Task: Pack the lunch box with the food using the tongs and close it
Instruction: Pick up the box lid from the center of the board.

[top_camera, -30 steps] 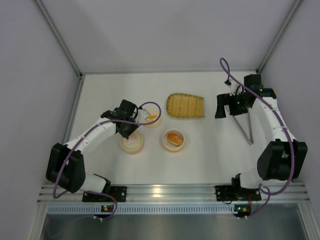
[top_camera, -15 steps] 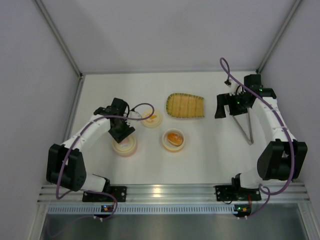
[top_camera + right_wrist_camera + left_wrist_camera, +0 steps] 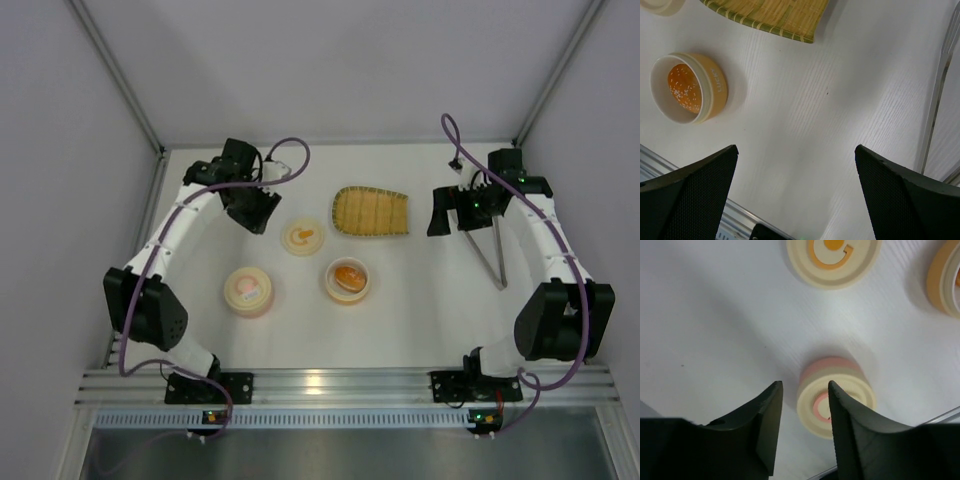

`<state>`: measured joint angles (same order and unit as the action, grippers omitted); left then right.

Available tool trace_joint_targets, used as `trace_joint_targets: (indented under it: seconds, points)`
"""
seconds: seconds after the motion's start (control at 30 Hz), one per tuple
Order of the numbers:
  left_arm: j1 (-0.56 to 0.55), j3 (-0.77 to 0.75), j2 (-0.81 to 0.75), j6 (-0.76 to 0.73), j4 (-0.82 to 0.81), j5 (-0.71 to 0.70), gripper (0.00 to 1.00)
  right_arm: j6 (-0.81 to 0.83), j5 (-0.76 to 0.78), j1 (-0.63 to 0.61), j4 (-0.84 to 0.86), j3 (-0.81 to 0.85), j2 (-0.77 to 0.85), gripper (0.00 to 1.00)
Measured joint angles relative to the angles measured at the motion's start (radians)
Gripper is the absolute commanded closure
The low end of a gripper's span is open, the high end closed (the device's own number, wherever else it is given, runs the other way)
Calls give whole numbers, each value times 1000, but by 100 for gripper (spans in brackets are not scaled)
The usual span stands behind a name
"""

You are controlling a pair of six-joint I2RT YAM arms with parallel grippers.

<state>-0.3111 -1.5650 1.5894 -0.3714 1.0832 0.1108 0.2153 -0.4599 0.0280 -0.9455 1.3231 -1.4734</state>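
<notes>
Progress: early stage judged. Tongs (image 3: pixel 490 262) were found unheld on table (image 3: pixel 410 325), right side, near right gripper (image 3: pixel 440 212), jaws spread wide, empty. Left gripper (image 3: pixel 256 212) was parted, nothing gripped, far left. Orange piece (image 3: pixel 348 276) was seated in open tub (image 3: pixel 327 284), centre. Other pieces not seen; closing outstanding.

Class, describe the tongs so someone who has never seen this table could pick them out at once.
On the white table, look to the right side, just inside the right arm. The tongs lie flat there: two thin silver-grey arms joined in a narrow V, unlike the round containers and yellow woven tray to their left.
</notes>
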Motion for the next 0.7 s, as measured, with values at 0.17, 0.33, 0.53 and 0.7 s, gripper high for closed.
trace_joint_targets:
  seconds: [0.17,0.33,0.53,0.7]
  points:
    - [0,-32,200,192,-62,47,66,-9,-11,0,3,0,0,1]
    - [0,-33,379,371,-140,61,68,-9,-13,0,4,0,0,1]
    - [0,-42,415,491,-204,134,55,-10,-14,0,13,0,0,1]
    - [3,-45,426,549,-235,193,45,-11,-14,0,35,-1,0,1]
